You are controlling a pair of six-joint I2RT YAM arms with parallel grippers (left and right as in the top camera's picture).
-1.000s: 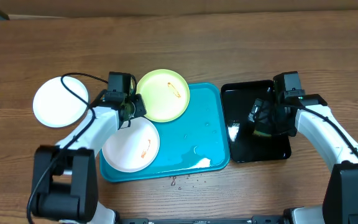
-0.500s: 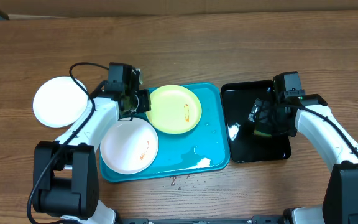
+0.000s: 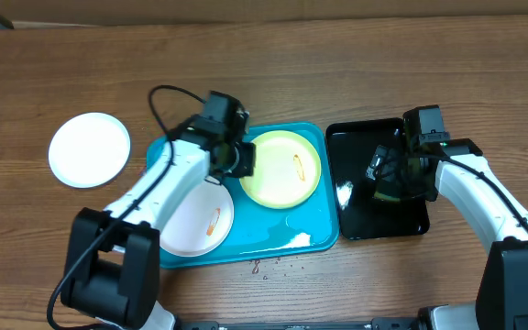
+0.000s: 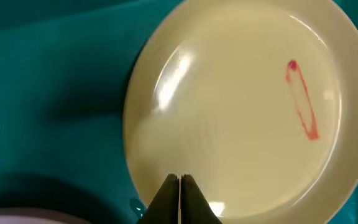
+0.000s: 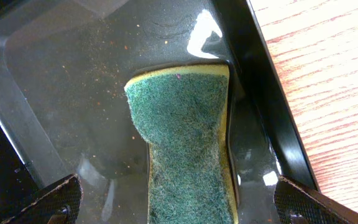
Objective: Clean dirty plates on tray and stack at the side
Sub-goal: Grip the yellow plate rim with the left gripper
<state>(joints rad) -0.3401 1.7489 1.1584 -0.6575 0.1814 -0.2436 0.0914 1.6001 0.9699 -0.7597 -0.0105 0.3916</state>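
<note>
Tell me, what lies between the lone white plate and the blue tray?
Overhead view: only bare wooden table between the white plate and the tray.

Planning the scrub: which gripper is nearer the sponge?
Right. The right gripper hangs over the sponge in the black tray; left gripper is shut and empty over the yellow plate on the blue tray.

Bright, even light from above on the counter, only soft shadows hugging things. Big white glare spot on the glossy black tray, wet sheen on the turquoise tray. Kinda soft up close on the yellow-green plate, streaky highlight upper left, dark shadow beside it. Nice and sharp on the sponge, mushy in the bottom corners.
</note>
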